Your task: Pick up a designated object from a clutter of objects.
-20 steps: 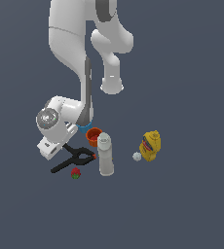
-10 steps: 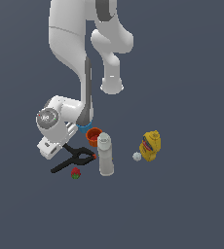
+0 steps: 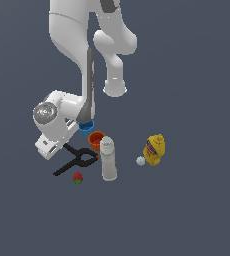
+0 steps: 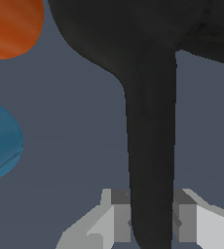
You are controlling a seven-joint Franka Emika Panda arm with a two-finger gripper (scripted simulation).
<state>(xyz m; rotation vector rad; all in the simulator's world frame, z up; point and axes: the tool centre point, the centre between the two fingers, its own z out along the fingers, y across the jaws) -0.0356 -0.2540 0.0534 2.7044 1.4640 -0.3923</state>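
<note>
A plain dark grey-blue floor [image 3: 197, 210] fills the whole scene, with no visible edges or corners. A white robot arm [image 3: 72, 40] bends down from above to a small cluster of objects lying near the middle of the floor.

The black clamp [image 3: 76, 159] lies flat at the exterior view's left end of the cluster. Its two long handles splay apart, and its small orange jaw tips point toward the white bottle [image 3: 108, 159], which stands upright just beside them. A small red strawberry [image 3: 77, 178] sits near the clamp's lower handle, apart from it. An orange cup [image 3: 96, 140] stands touching or almost touching the bottle, and a blue cup [image 3: 85, 127] stands just behind it, partly hidden by the arm. Well apart, toward the exterior view's right, a yellow mustard bottle [image 3: 154, 149] stands upright with a small white ball [image 3: 140, 160] just beside it.

The gripper [image 4: 152, 221] is low over the clamp's upper handle. In the wrist view its two grey fingers [image 4: 116, 219] sit on either side of one black handle, pressed against it, so the jaws are closed around that handle. The orange cup and blue cup appear as blurred curves off to one side.
</note>
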